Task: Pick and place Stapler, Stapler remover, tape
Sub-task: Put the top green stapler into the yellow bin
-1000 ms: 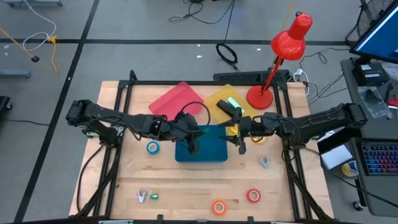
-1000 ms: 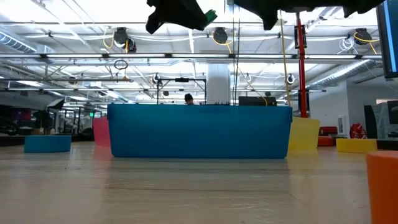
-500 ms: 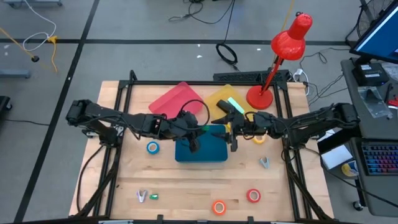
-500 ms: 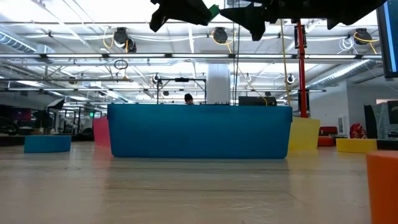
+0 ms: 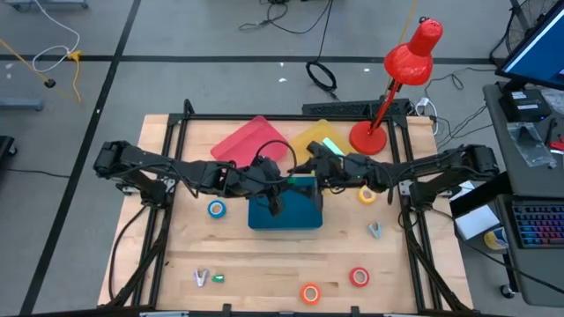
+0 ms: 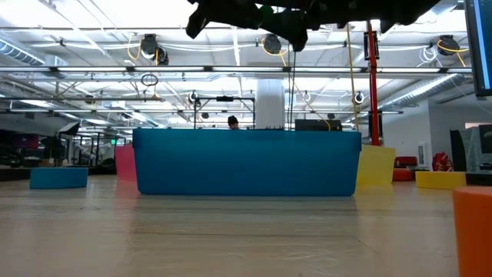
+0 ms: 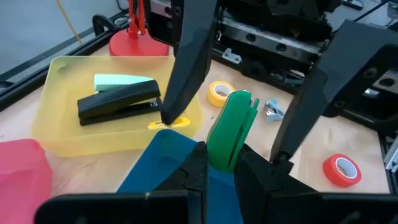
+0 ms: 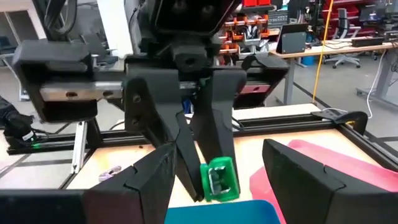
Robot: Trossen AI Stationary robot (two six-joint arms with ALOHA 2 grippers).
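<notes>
The left gripper [image 7: 221, 163] held a green staple remover [image 7: 229, 129] pinched between its fingers above the blue tray [image 5: 286, 211]. The right gripper [image 5: 310, 182] hovered facing it with its fingers spread wide. A black stapler [image 7: 118, 102] lay in the yellow tray [image 7: 62, 134]. Tape rolls [image 5: 217, 209] sat on the wooden table [image 5: 264, 260], beside a red desk lamp [image 5: 401, 79].

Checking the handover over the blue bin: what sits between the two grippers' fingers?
A green staple remover, clamped by the left gripper; the right gripper faces it, open. Both wrist views show this.
</notes>
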